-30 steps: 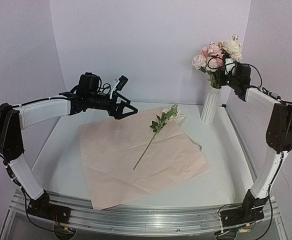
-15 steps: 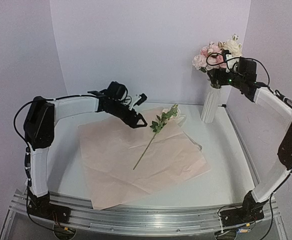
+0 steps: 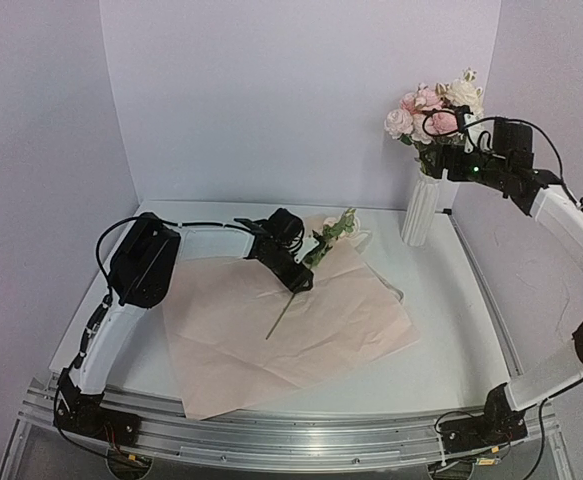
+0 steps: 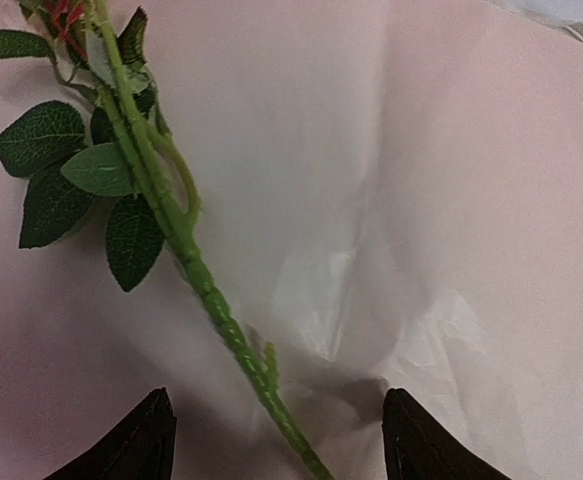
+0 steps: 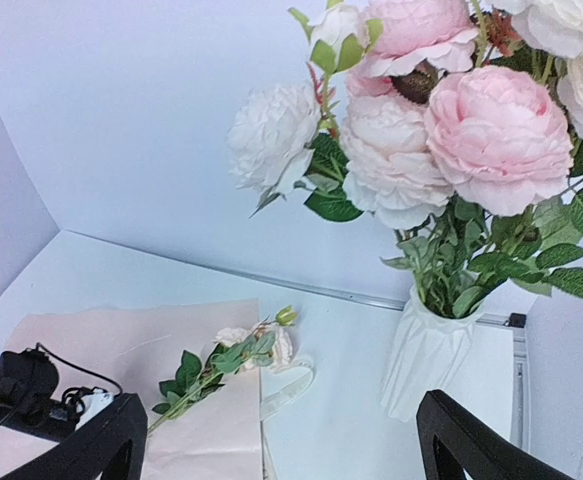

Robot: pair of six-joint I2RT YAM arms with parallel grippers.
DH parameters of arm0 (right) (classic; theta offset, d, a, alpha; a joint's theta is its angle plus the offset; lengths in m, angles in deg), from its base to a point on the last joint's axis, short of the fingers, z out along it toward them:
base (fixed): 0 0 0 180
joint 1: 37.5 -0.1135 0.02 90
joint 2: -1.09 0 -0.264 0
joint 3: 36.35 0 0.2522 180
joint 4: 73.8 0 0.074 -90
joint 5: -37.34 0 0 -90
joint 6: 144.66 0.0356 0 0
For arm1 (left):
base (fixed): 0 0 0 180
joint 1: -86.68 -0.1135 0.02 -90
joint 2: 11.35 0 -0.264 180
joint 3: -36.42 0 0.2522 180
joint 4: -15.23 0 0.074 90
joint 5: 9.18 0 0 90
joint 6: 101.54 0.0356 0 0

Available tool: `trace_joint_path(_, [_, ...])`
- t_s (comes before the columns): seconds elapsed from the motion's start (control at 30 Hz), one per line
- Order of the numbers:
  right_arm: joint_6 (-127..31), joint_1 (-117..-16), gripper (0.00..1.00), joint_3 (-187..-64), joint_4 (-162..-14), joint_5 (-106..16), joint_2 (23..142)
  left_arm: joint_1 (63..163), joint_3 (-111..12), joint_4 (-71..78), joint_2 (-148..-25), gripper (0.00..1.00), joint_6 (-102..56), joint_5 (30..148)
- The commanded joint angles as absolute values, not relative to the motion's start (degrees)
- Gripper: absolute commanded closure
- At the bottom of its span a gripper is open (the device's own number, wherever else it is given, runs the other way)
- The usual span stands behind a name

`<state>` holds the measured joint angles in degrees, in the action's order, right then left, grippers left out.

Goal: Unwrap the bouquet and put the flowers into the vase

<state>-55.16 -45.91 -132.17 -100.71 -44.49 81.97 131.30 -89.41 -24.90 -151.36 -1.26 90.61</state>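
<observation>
Stem of the one loose flower lies slantwise on the wrapping paper, bloom toward the vase, passing between the spread jaws of the left gripper, while the right gripper hangs wide, empty, beside the vase.

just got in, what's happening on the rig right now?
The bouquet is already unwrapped. The pink wrapping paper lies spread flat, and most flowers stand in the white vase. One stem lies on the paper. The left tool is low over it, jaws open on either side of the stem, not gripping it. The right tool is open and empty, up near the vase rim.
</observation>
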Motion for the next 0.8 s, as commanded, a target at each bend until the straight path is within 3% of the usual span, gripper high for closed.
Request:
trace_joint_path(0.0, [-53.48, -46.58, 0.06, -130.86, -101.27, -41.18, 78.12, 131.03, -93.85, -22.21, -153.66, 0.38, -1.45, 85.64])
trace_joint_path(0.17, [-53.27, -46.75, 0.06, -129.3, -101.24, -40.52, 76.66, 131.73, -96.29, -22.46, -156.61, 0.58, -2.92, 86.01])
trace_joint_path(0.37, [-52.51, -47.08, 0.06, -127.66, -101.43, -40.3, 74.97, 131.72, -94.63, -23.88, -157.93, 0.98, -3.82, 85.04])
trace_joint_path(0.6, [-49.01, -49.01, 0.07, -126.93, -102.22, -39.3, 74.95, 130.06, -93.45, -23.97, -150.62, 1.0, -15.5, 90.51])
trace_joint_path(0.77, [-44.29, -53.4, 0.07, -128.01, -102.23, -37.19, 77.69, 126.83, -93.85, -21.17, -142.76, 1.0, -22.86, 101.46])
